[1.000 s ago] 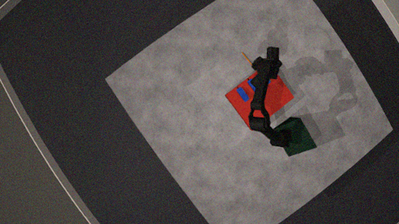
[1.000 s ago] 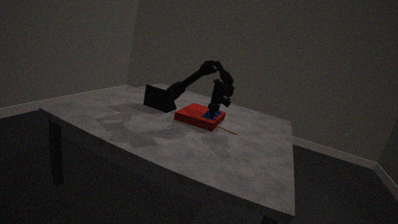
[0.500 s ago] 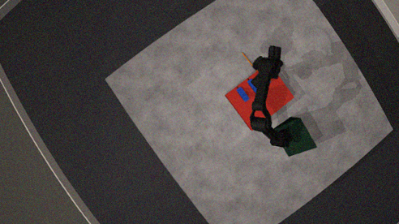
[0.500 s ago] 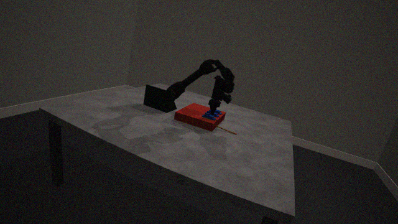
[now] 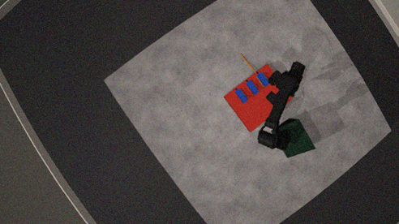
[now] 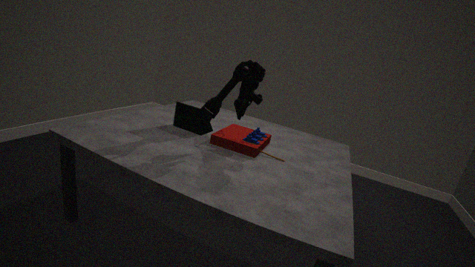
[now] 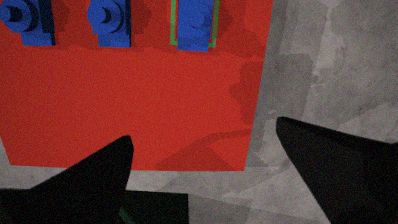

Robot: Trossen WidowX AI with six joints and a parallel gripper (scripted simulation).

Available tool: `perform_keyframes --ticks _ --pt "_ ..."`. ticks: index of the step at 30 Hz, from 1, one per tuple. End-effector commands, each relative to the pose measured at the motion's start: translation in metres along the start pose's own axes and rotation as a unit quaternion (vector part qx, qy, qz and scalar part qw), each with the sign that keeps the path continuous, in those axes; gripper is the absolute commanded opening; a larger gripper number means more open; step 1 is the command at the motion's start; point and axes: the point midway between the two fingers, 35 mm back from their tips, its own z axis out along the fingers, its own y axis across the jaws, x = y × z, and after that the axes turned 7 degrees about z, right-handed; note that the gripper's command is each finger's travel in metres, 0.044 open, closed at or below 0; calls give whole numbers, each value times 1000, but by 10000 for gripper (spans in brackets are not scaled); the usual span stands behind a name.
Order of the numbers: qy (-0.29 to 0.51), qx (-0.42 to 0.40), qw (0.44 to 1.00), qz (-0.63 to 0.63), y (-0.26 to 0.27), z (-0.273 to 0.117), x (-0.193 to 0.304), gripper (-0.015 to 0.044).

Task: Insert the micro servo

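Gripper (image 7: 205,165) fingers spread wide, holding nothing, raised over the red deck (image 7: 130,105). Small blue servo (image 7: 194,22), far right pocket, looks light, rigid, best held by its flat sides

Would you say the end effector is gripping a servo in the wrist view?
No, the end effector is open with nothing between its fingers, and the servo sits apart in the green-marked pocket.

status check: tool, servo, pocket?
Tool open, empty, raised off the red deck. Servo sits in the green-marked pocket, orange cable trailing off the deck edge. Nothing in the way.
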Motion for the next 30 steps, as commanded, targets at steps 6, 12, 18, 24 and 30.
perform_keyframes --ticks 6,12,18,24,30 --pt "5 -2 1000 -6 4 -6 16 440" --pt "-22 33 999 10 2 -46 17 440" --pt "-23 35 999 11 2 -48 17 440" --pt "-23 35 999 11 2 -48 17 440" --pt "-23 35 999 11 2 -48 17 440"
